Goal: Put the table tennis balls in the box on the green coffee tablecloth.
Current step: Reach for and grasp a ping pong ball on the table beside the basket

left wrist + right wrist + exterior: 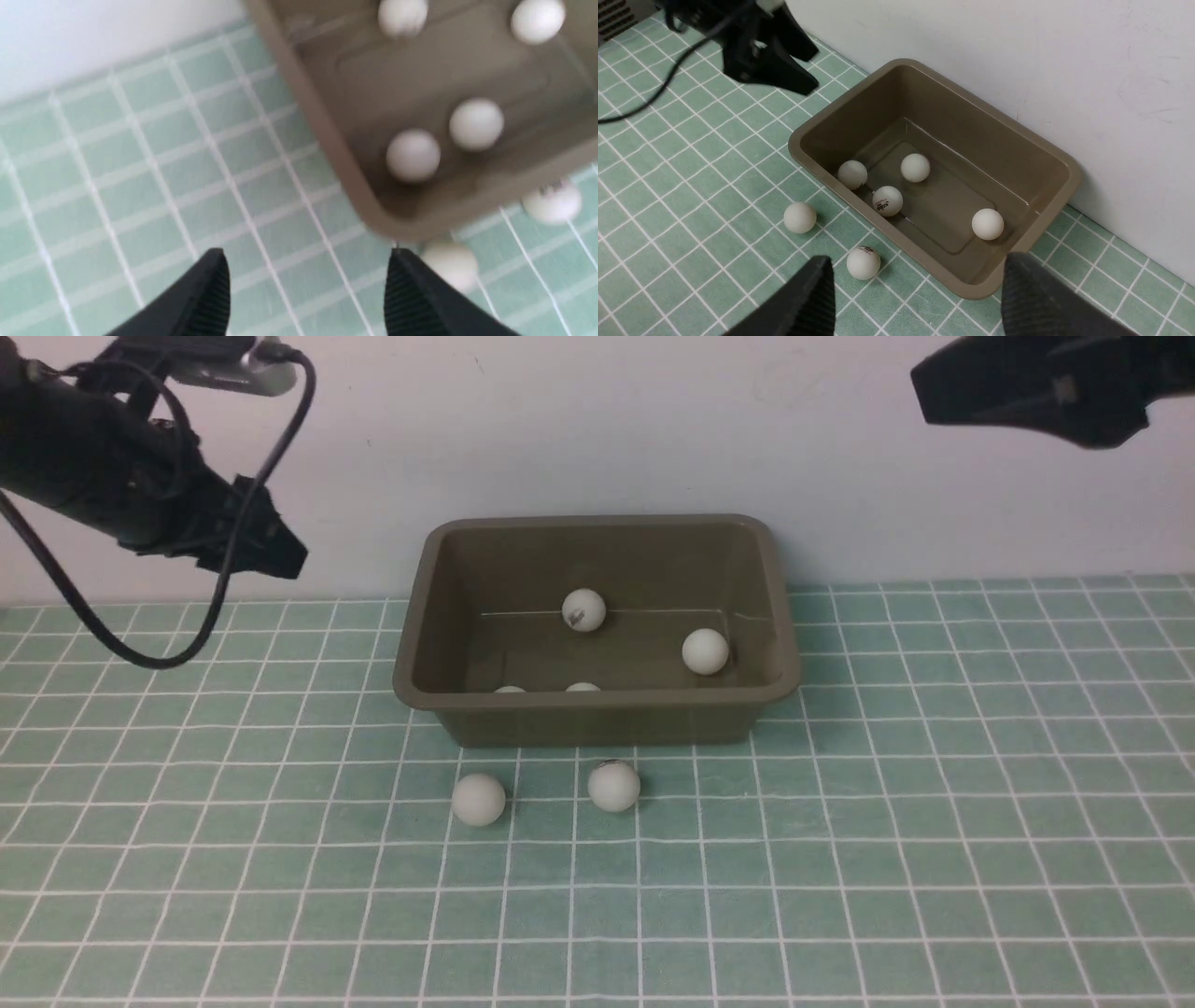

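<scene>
The olive-brown box (pixel 597 700) stands on the green coffee tablecloth (pixel 840 859) against the back wall. Several table tennis balls lie inside it, such as one at the back (pixel 583 609) and one at the right (pixel 705 651). Two more balls rest on the cloth in front of the box, a plain one (pixel 479 799) and one with a logo (pixel 613 785). My left gripper (pixel 275 549) hangs high to the left of the box, open and empty (pixel 308 268). Up at the right, my right gripper (pixel 924 383) is also open and empty (pixel 917 273).
A white wall runs directly behind the box. A black cable (pixel 224 588) loops down from the left arm above the cloth. In the left wrist view the plain ball (pixel 451 263) lies just beyond one finger (pixel 411 289), by the box corner.
</scene>
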Motion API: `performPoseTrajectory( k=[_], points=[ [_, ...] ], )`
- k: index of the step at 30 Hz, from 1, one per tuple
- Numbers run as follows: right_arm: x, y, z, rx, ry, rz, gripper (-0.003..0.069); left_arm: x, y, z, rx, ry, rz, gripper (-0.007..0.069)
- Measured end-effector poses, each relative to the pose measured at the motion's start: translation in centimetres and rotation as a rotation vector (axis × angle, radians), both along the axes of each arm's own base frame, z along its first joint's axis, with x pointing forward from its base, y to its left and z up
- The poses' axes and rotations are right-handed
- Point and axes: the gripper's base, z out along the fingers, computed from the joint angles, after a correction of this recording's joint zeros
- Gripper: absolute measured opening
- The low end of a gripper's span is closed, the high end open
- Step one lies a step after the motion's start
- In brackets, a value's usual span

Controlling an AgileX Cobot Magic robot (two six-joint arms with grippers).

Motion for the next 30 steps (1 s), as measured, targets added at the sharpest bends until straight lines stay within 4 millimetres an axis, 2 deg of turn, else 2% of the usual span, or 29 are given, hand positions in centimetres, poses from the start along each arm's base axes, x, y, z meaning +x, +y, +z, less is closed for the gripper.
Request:
performPoseTrajectory(
  k=[5,10,13,14,18,20,25,27,30],
  points=[
    [0.0,0.0,0.0,-0.011,-0.009,0.009,0.0440,-3.3,0.1,2.1,-0.031,0.147,0.032,0.0355],
    [0.0,0.0,-0.1,-0.015,-0.006,0.010,0.0440,-5.1,-0.4,2.5,-0.073,0.205,0.017,0.0292],
    [0.1,0.0,-0.6,-0.021,0.007,0.012,0.0440,-6.6,-0.6,1.5,-0.078,0.245,0.010,0.0248],
    [0.2,0.1,-0.8,-0.024,0.012,0.012,0.0440,-8.2,-0.8,0.1,-0.081,0.294,0.004,0.0234],
    [0.3,0.1,-1.5,-0.035,0.029,0.016,0.0440,-11.8,-1.5,-2.4,-0.119,0.362,-0.031,0.0229],
    [0.3,0.1,-1.6,-0.037,0.033,0.019,0.0440,-13.0,-2.4,-4.0,-0.197,0.343,-0.057,0.0230],
    [0.3,0.3,-1.6,-0.017,0.026,0.027,0.0440,-13.3,-5.3,-5.6,-0.297,0.206,-0.183,0.0266],
    [0.3,0.4,-1.5,-0.010,0.028,0.031,0.0440,-13.2,-7.3,-5.9,-0.255,0.098,-0.263,0.0313],
    [0.3,0.4,-1.5,0.002,0.032,0.036,0.0440,-12.7,-8.6,-6.0,-0.221,0.027,-0.265,0.0358]
  ],
)
